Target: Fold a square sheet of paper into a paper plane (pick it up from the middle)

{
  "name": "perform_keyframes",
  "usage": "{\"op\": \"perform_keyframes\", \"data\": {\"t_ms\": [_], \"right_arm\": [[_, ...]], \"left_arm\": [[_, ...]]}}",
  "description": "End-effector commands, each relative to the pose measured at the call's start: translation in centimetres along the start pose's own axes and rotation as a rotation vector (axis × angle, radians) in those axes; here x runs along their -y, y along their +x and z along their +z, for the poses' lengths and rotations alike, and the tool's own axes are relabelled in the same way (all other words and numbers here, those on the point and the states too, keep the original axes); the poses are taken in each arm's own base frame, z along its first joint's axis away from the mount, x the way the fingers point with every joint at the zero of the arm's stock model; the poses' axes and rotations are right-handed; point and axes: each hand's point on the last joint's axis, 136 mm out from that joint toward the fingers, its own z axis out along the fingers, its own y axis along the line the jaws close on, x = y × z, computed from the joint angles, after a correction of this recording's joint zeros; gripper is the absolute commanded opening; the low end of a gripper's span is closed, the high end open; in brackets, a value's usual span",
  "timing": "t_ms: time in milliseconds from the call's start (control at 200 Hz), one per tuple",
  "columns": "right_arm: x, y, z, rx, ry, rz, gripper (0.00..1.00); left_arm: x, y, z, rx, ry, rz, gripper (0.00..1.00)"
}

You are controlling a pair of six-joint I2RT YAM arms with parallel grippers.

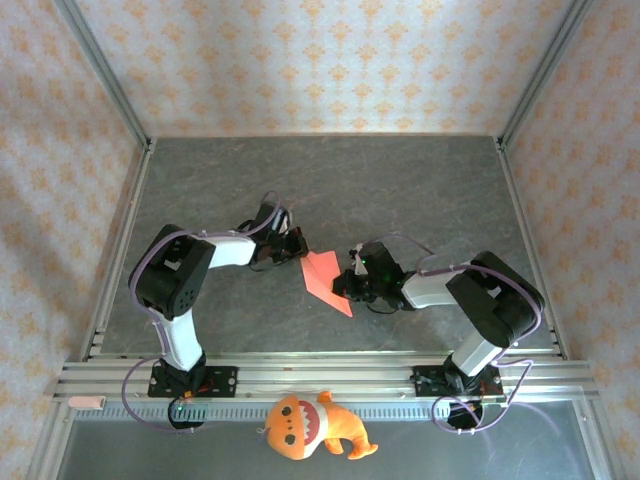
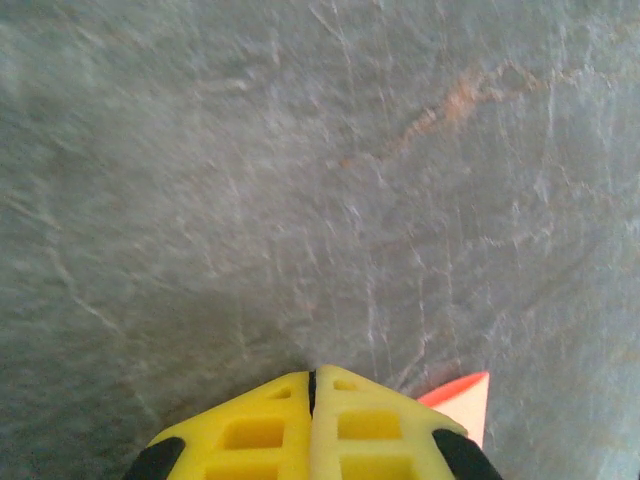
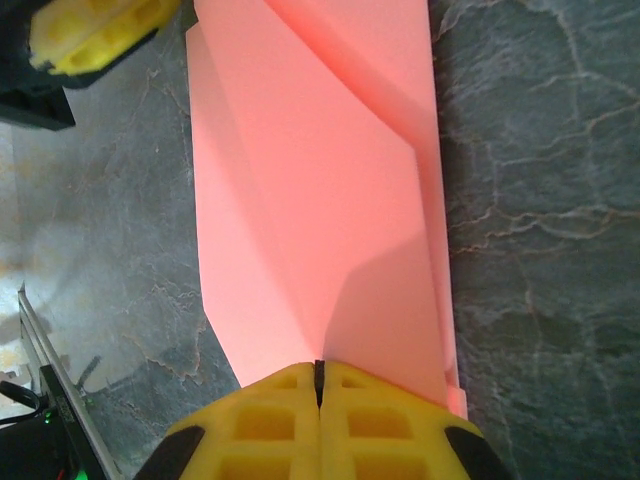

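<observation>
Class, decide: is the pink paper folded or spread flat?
Folded: the paper shows overlapping flaps and diagonal creases, and narrows to a point in the top view.

The table (image 1: 330,180) is dark gray and looks like stone, with thin pale lines running all over it and one brownish streak (image 2: 450,105). Three walls stand around it: the back wall (image 1: 320,60), the left wall (image 1: 50,200) and the right wall (image 1: 600,180). They are cream with little orange flower shapes. Gray metal posts (image 1: 100,65) stand in the far corners. Shiny metal rails (image 1: 330,372) run along the near edge. The light is soft and even.
</observation>
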Motion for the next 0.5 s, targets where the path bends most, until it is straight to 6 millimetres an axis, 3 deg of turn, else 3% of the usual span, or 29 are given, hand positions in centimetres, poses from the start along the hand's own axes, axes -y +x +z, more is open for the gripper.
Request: {"op": "perform_keyframes", "data": {"t_ms": [0, 140, 255, 360, 495], "right_arm": [[8.4, 6.9, -0.7, -0.215, 0.293, 0.121, 0.00], [8.2, 6.6, -0.7, -0.205, 0.288, 0.122, 0.00], [7.9, 6.3, -0.4, -0.196, 0.279, 0.130, 0.00], [7.5, 6.2, -0.2, -0.192, 0.257, 0.141, 0.00], [6.7, 5.8, 0.0, -0.186, 0.225, 0.156, 0.00]], "left_arm": [[-3.6, -2.8, -0.6, 0.093, -0.152, -0.019, 0.00], [-1.9, -3.4, -2.3, 0.128, -0.106, -0.004, 0.00], [1.3, -2.6, -4.0, 0.143, 0.015, 0.035, 0.00], [3.8, -0.2, -4.5, 0.121, 0.094, 0.095, 0.00], [5.8, 3.7, -3.1, 0.048, 0.186, 0.118, 0.00]]}}
